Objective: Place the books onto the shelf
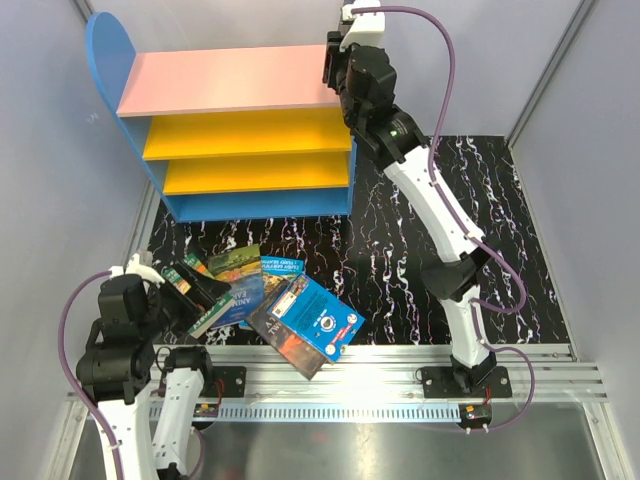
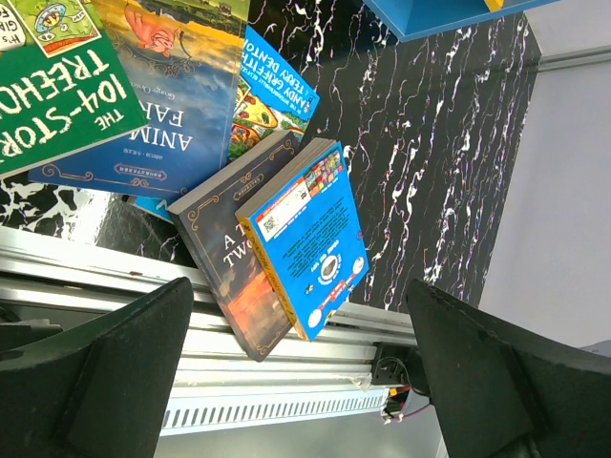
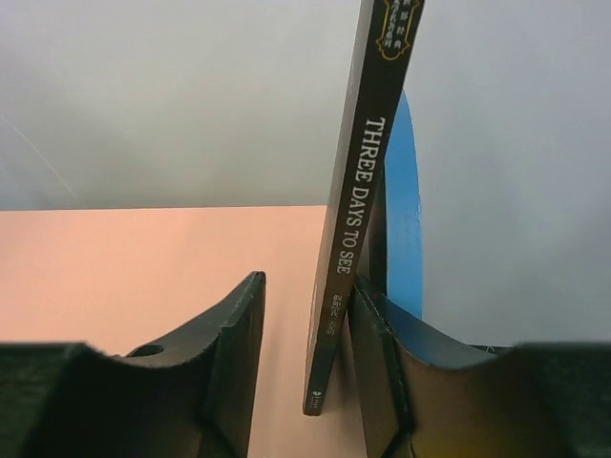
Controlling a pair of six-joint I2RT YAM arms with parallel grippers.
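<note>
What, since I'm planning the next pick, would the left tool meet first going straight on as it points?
Probably the bright blue book, lying atop the dark-covered book; nothing shows between the open left tool and it, though depth is unclear.

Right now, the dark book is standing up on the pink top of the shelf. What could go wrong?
1. The dark book stands tilted on its edge on the pink top board, with a gap to one finger of the right gripper. It could topple once the gripper pulls away.
2. The blue book in the pile lies partly over the metal rail; a nudge from the left gripper might push it off.
</note>
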